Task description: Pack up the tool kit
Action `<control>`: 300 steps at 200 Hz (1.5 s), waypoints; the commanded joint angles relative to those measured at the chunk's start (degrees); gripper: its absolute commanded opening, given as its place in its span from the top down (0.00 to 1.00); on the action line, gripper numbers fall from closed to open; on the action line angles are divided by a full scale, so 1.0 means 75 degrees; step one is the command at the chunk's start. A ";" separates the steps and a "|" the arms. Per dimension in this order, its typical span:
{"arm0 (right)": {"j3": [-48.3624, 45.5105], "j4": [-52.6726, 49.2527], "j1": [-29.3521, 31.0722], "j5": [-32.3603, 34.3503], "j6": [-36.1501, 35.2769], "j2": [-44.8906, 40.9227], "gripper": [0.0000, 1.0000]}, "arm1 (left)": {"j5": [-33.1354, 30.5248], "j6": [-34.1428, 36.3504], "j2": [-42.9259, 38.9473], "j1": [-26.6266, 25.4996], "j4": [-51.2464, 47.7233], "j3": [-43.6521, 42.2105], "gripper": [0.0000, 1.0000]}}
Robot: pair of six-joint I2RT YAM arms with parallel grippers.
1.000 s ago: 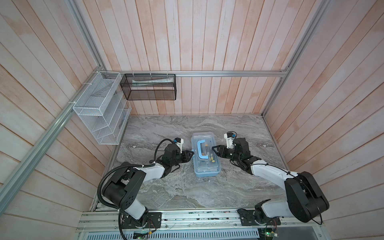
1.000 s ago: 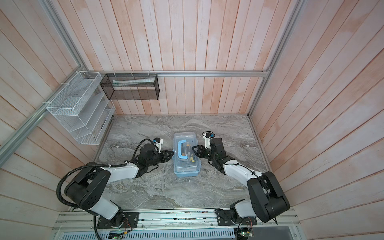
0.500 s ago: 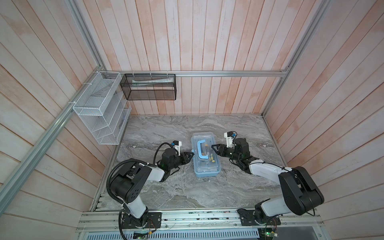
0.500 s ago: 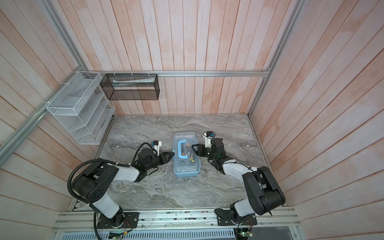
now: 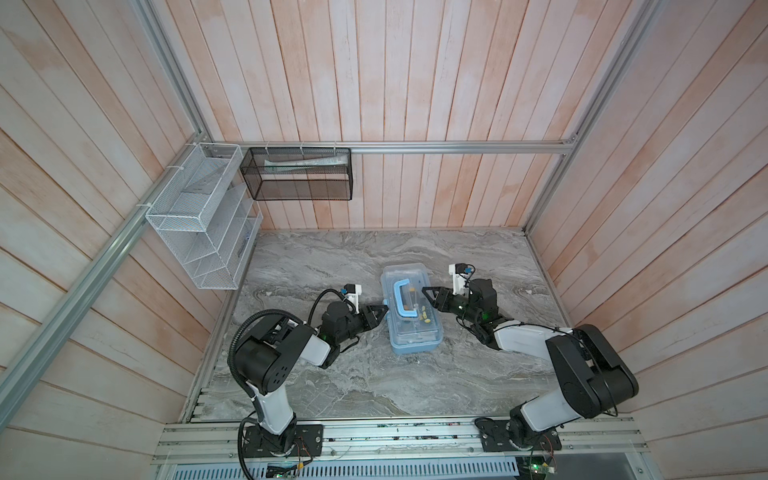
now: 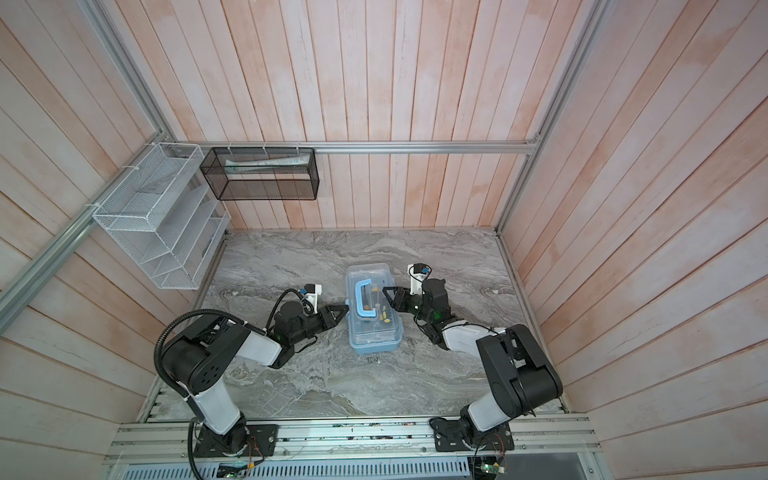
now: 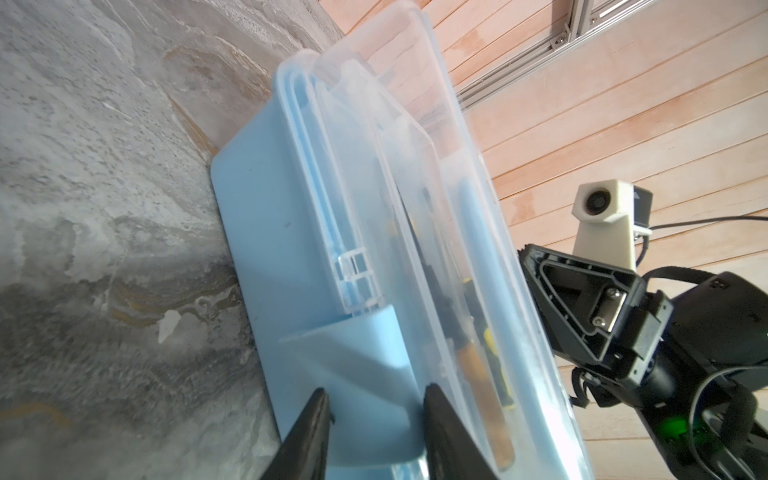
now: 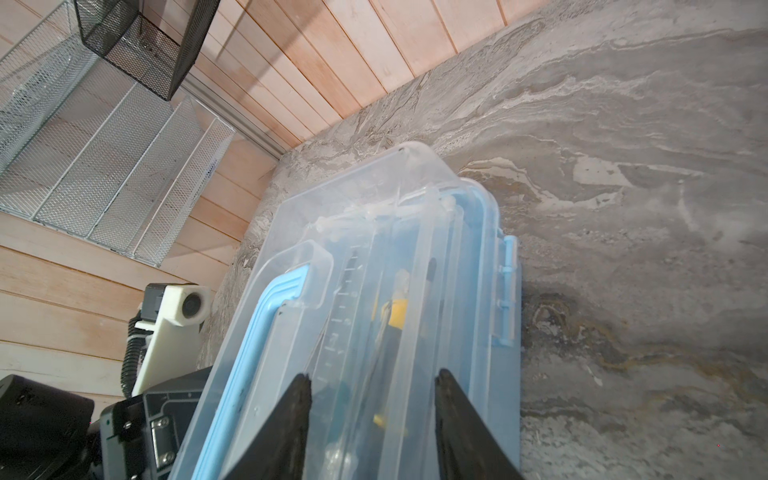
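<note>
The tool kit box (image 5: 413, 336) (image 6: 376, 336), with a clear lid over a light blue base, lies shut in mid-table, its blue handle (image 5: 402, 299) flat on top. Yellow and orange tool handles (image 8: 397, 311) show through the lid. My left gripper (image 5: 383, 309) (image 6: 344, 309) (image 7: 376, 397) is at the box's left side. Its jaws rest against both edges of the blue side latch (image 7: 365, 365), which juts outward. My right gripper (image 5: 427, 291) (image 6: 388, 291) (image 8: 374, 378) hangs over the lid's right edge, open and holding nothing. The right-side latch (image 8: 505, 291) lies flat against the box.
A white wire rack (image 5: 203, 224) hangs on the left wall. A black mesh basket (image 5: 299, 174) hangs on the back wall. Grey marble tabletop (image 5: 374, 382) surrounds the box, closed in by wooden walls on three sides.
The left arm's elbow has swung nearer the box while its gripper stayed at the left latch. The right arm's elbow has swung inward too, while its gripper has barely moved.
</note>
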 commanded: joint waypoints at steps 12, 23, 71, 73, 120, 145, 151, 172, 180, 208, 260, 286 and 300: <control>-0.0444 -0.1180 0.1069 -0.1635 0.0264 0.0457 0.55 | 0.1121 -0.0018 0.0279 -0.0517 0.0159 0.0091 0.61; -0.0505 -0.1108 0.1152 -0.1585 0.0367 0.0469 0.56 | 0.1123 -0.0050 0.0347 -0.0529 0.0212 0.0106 0.61; -0.0675 -0.0931 0.1349 -0.1489 0.0648 0.0506 0.56 | 0.1064 -0.0100 0.0575 -0.0704 0.0203 0.0328 0.61; -0.0678 -0.0933 0.1369 -0.1489 0.0659 0.0509 0.56 | 0.1050 -0.0100 0.0576 -0.0713 0.0190 0.0337 0.61; -0.0734 -0.0650 0.1631 -0.1492 0.0964 0.0650 0.56 | 0.0883 -0.0087 0.0675 -0.0857 0.0077 0.0458 0.61; -0.0760 -0.0589 0.1742 -0.1447 0.1072 0.0656 0.57 | 0.0843 -0.0053 0.0666 -0.0901 -0.0025 0.0533 0.61; -0.0780 -0.0514 0.1772 -0.1451 0.1107 0.0657 0.57 | 0.0831 -0.0031 0.0669 -0.0913 -0.0035 0.0555 0.61; -0.0793 -0.0430 0.1839 -0.1456 0.1207 0.0722 0.57 | 0.0809 -0.0116 0.0706 -0.0991 -0.0066 0.0722 0.61; -0.0804 -0.0354 0.1877 -0.1454 0.1278 0.0784 0.57 | 0.0776 -0.0144 0.0743 -0.1040 -0.0084 0.0796 0.61; -0.0814 -0.0180 0.2004 -0.1567 0.1452 0.1057 0.57 | 0.0593 -0.0455 0.0889 -0.1291 0.0117 0.0842 0.62; -0.1135 0.0078 0.2246 -0.1523 0.1651 0.1041 0.57 | -0.0077 -0.1377 0.1245 -0.1572 0.1472 0.0387 0.61; -0.1192 0.0143 0.2357 -0.1550 0.1637 0.0990 0.58 | -0.0038 -0.1707 0.1394 -0.1670 0.2185 0.0351 0.62; -0.1176 0.0145 0.2462 -0.1557 0.1634 0.1008 0.58 | -0.0037 -0.1940 0.1520 -0.1788 0.2549 0.0350 0.62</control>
